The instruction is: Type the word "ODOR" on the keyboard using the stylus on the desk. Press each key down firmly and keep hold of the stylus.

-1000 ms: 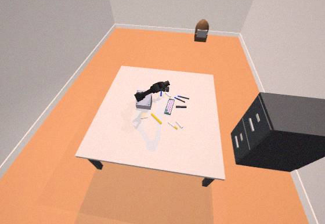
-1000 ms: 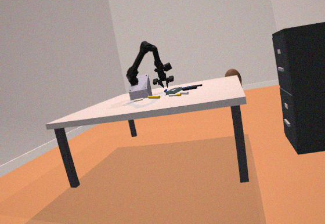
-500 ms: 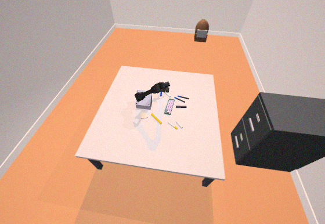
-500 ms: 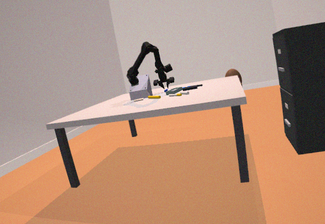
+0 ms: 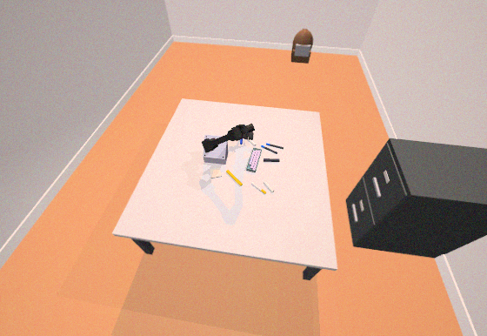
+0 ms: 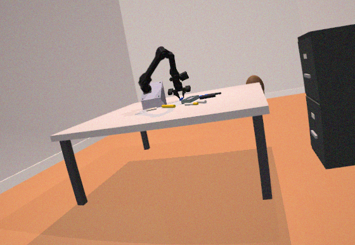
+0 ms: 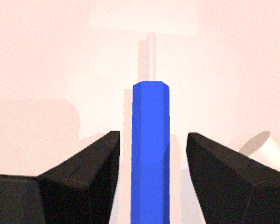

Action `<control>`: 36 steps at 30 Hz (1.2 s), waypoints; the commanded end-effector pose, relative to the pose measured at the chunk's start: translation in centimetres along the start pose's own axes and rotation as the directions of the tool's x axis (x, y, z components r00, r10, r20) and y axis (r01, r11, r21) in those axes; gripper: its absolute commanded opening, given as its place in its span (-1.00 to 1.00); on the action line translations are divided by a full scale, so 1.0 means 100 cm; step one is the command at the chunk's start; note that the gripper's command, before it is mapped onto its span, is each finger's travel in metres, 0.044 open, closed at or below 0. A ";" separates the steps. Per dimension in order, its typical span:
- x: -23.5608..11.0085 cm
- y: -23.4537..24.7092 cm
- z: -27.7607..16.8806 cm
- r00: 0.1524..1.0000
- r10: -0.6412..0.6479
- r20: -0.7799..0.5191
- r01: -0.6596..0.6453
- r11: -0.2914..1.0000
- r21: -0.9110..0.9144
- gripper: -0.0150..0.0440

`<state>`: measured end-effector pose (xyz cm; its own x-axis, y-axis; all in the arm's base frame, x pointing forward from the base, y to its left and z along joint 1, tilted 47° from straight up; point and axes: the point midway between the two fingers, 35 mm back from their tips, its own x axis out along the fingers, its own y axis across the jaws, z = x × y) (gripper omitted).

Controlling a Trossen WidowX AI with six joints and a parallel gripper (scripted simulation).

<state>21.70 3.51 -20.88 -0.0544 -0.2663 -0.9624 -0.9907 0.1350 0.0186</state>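
Observation:
The blue stylus (image 5: 241, 142) (image 6: 181, 99) (image 7: 151, 110) has a thin pale tip and lies on the desk, its tip pointing up in the wrist view. My gripper (image 6: 180, 97) (image 7: 153, 141) is part open, with one finger on each side of the stylus. A gap shows between each finger and the stylus in the wrist view. The stylus's rear end is outside that view. The keyboard (image 5: 254, 160) (image 6: 190, 99), with pink keys and a dark green frame, lies beside the stylus. Its letters are too small to read.
A lilac box (image 5: 216, 158) (image 6: 154, 101) stands by the arm's base. A thick yellow marker (image 5: 234, 178) (image 6: 168, 106), a black marker (image 5: 271, 160), and several blue-black and white pens lie around the keyboard. A pale cylinder (image 7: 273, 151) lies right of the fingers in the wrist view.

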 end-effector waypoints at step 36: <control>-0.041 0.000 0.025 1.000 0.002 0.002 -0.002 1.000 -0.001 -0.49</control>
<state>21.99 6.60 -17.93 -0.0587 -0.2704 -0.9610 -0.9913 0.1293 0.0242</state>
